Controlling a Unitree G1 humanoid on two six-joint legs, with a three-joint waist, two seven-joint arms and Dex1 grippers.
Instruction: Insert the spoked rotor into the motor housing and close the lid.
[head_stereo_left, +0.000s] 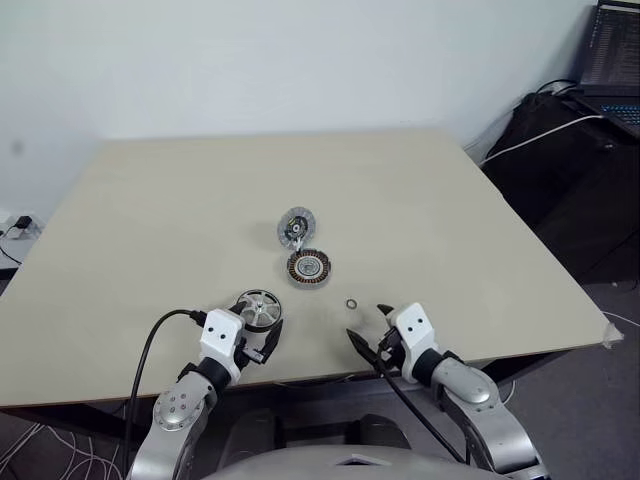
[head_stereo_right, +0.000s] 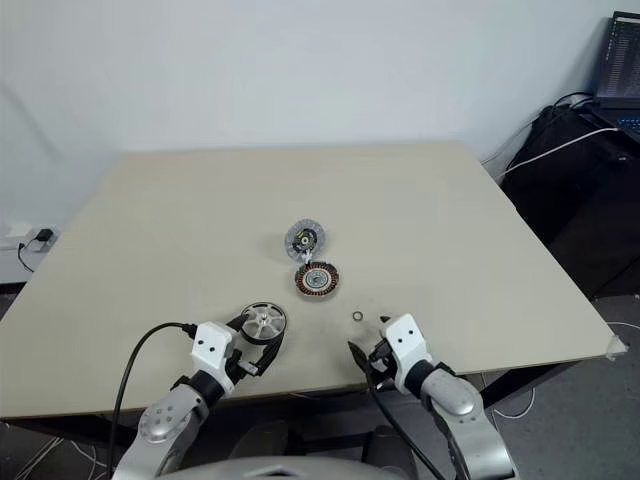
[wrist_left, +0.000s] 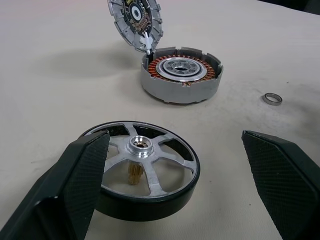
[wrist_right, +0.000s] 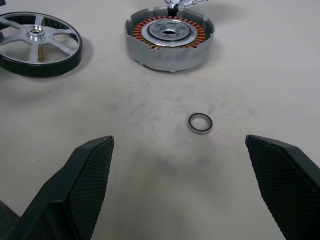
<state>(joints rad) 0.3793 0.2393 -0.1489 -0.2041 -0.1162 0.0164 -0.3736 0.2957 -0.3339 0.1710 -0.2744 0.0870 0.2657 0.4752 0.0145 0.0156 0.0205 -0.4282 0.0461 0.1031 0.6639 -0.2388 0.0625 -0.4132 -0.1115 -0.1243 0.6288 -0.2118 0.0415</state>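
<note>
The spoked rotor (wrist_left: 145, 165), a shiny wheel with a dark rim, lies flat on the table near its front edge. My left gripper (head_stereo_left: 255, 322) is open around it, and one finger (wrist_left: 75, 185) sits close against its rim. Farther back stands the motor housing (head_stereo_left: 309, 267), showing copper windings around a silvery centre. The lid (head_stereo_left: 296, 228) tilts up at the housing's far side, with its dark-centred face showing. My right gripper (head_stereo_left: 366, 322) is open and holds nothing. It hovers over bare table just short of a small metal ring (wrist_right: 200, 122).
The beige table (head_stereo_left: 150, 200) has wide free room behind the parts and to either side. A black bag (head_stereo_left: 570, 170) and a laptop (head_stereo_left: 612, 60) stand off the table's right side. Cables trail from both wrists below the front edge.
</note>
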